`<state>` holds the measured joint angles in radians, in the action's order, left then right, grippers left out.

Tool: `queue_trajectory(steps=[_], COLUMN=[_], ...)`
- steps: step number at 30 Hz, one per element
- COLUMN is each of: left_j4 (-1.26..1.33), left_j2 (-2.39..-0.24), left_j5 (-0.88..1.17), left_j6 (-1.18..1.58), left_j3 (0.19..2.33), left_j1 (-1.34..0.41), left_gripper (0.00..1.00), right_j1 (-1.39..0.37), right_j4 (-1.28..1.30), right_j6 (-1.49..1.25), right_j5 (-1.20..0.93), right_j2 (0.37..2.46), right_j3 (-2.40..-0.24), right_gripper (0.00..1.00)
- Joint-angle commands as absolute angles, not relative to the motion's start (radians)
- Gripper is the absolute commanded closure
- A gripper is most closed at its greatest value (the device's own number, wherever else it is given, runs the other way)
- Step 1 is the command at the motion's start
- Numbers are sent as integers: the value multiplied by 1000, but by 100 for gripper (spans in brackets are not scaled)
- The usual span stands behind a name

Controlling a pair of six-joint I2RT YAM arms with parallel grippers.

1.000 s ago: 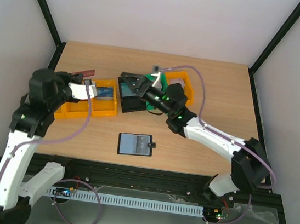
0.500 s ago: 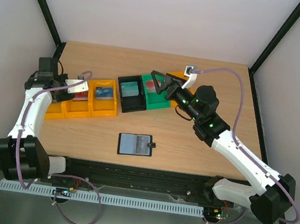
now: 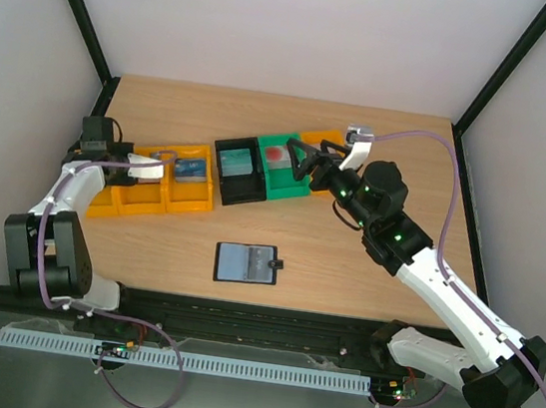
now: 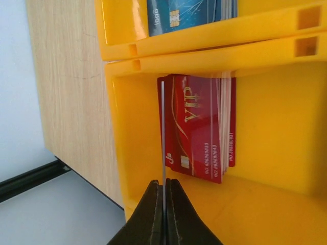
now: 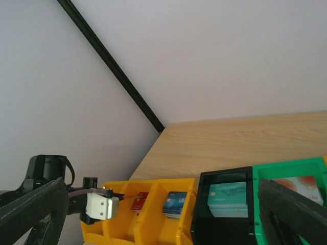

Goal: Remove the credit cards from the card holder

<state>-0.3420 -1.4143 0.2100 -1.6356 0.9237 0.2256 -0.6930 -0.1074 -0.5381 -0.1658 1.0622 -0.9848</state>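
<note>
The black card holder [image 3: 246, 263] lies open and flat on the table, blue-grey inside up, snap tab at its right. My left gripper [image 3: 161, 162] [image 4: 164, 182] is shut on a thin credit card [image 4: 163, 117], seen edge-on, held upright inside a yellow bin [image 4: 276, 132] beside a stack of red cards [image 4: 199, 127]. That gripper also shows in the right wrist view [image 5: 99, 206]. My right gripper [image 3: 304, 160] [image 5: 163, 219] is wide open and empty, raised over the green bin [image 3: 290, 186], far from the holder.
A row of bins stands at the back: yellow ones [image 3: 143, 197] with red and blue cards [image 4: 189, 13], a black one [image 3: 239, 195] with a teal-faced stack [image 5: 227, 200], the green one with a white red-dotted piece [image 3: 276, 154], an orange one [image 3: 319, 138].
My left arm has lowered the card from above the table into the yellow bin. My right arm has drawn back rightward from the black bin to over the green one.
</note>
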Motion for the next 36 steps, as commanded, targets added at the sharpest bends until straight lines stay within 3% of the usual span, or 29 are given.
queue_trajectory(steps=[1, 22, 23, 24, 25, 27, 36], left_j4=[-264, 0, 3, 4, -3, -83, -285], left_j2=[-1468, -1633, -1638, -1643, -1644, -1637, -1568], left_j5=[234, 258, 250, 245, 242, 239, 313], left_j6=[-1705, -1655, -1658, -1665, -1673, -1718, -1731], left_j3=[936, 866, 863, 861, 861, 879, 1011], left_j1=[229, 191, 188, 187, 187, 189, 224], left_gripper=[98, 98, 93, 80, 60, 36, 4], right_j1=[-686, -686, -685, -686, -687, -686, -686], right_j4=[-66, -56, -53, -52, -50, -44, -49], right_j6=[-504, -537, -537, -537, -536, -532, -527], right_j5=[-107, -141, -146, -150, -149, -143, -187], right_j2=[1039, 1081, 1079, 1077, 1075, 1072, 1078], right_j3=[-1000, -1023, -1021, -1019, -1018, -1020, -1030], right_gripper=[1, 1, 1, 1, 1, 1, 1])
